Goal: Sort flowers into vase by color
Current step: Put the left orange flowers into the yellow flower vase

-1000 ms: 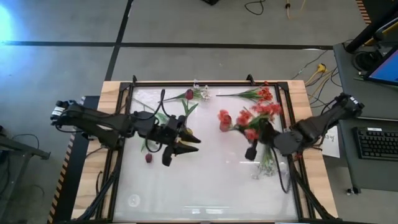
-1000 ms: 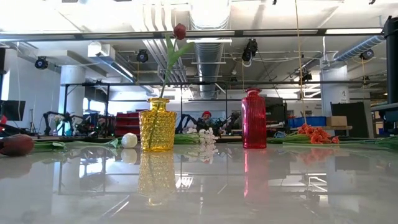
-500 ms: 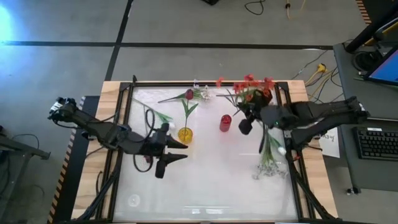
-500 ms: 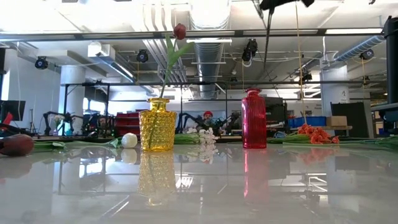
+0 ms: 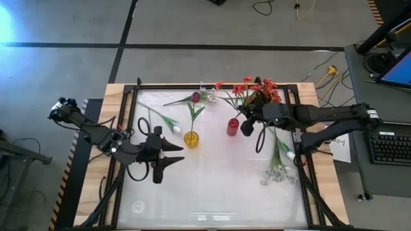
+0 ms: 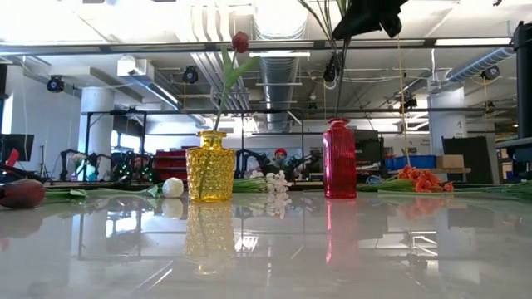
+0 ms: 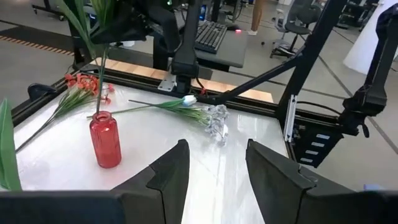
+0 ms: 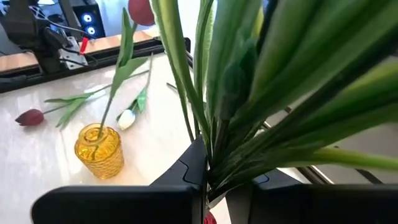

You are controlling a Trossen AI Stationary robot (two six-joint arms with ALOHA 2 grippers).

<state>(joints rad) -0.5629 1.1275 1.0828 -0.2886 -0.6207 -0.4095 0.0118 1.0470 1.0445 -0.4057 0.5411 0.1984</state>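
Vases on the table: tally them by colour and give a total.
Yellow vase: 1
Red vase: 1
Total: 2

A: Layout? Two vases mid-bench: left vase point(image 5: 191, 138) has one tulip point(image 5: 195, 97) in it, right vase point(image 5: 232, 127) beside it.
B: Right hand point(image 5: 246, 126) holds a bunch point(image 5: 257, 91) above the right vase. Loose sprays point(image 5: 277, 168) right.

Likely robotics lab — exposed ducts point(image 6: 278, 71), rigs — keyboard point(image 5: 389, 147).
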